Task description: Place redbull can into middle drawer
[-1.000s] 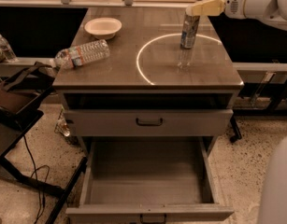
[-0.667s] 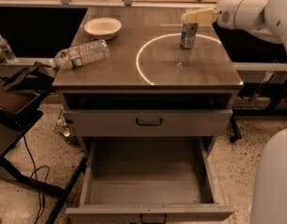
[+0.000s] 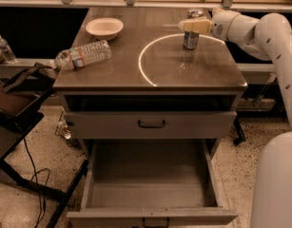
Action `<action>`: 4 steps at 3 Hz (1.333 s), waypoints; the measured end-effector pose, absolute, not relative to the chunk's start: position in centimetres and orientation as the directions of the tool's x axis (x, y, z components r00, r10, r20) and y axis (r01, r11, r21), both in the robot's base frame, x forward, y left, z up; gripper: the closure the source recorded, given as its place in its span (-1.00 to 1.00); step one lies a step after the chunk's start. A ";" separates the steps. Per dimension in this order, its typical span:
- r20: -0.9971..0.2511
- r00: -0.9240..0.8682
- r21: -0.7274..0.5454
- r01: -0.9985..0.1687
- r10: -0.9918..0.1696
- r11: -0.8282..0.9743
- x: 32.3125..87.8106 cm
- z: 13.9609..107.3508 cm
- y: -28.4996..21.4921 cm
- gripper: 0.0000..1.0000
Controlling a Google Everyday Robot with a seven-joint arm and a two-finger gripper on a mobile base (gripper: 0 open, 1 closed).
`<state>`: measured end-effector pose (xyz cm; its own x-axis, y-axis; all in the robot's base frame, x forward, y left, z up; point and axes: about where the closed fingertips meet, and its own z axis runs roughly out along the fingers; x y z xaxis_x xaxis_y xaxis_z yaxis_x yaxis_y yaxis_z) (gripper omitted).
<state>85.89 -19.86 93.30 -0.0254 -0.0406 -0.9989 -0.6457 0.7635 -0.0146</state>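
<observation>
The redbull can (image 3: 190,41) stands upright at the back right of the cabinet top, inside a white circle marked on it. My gripper (image 3: 194,24) reaches in from the right on the white arm and sits at the can's upper part, just below its top. The can still rests on the surface. The middle drawer (image 3: 150,216) is pulled wide open at the bottom front, and its grey tray interior holds nothing. It lies well below and in front of the can.
The upper drawer (image 3: 150,124) is closed. A clear water bottle (image 3: 83,54) lies on its side at the top's left edge. A white bowl (image 3: 104,27) sits at the back left. A black stand (image 3: 12,103) is on the left. My white body (image 3: 276,184) fills the lower right.
My gripper has moved left and down, from the can's top to just below it. The can, bottle and drawers have not moved.
</observation>
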 end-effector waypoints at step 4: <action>-0.999 -0.005 -0.021 -0.652 -0.033 0.758 86.8 92.2 -18.2 0.43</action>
<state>86.81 -18.23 92.19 -0.0051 -0.0327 -0.9995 -0.6520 0.7579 -0.0214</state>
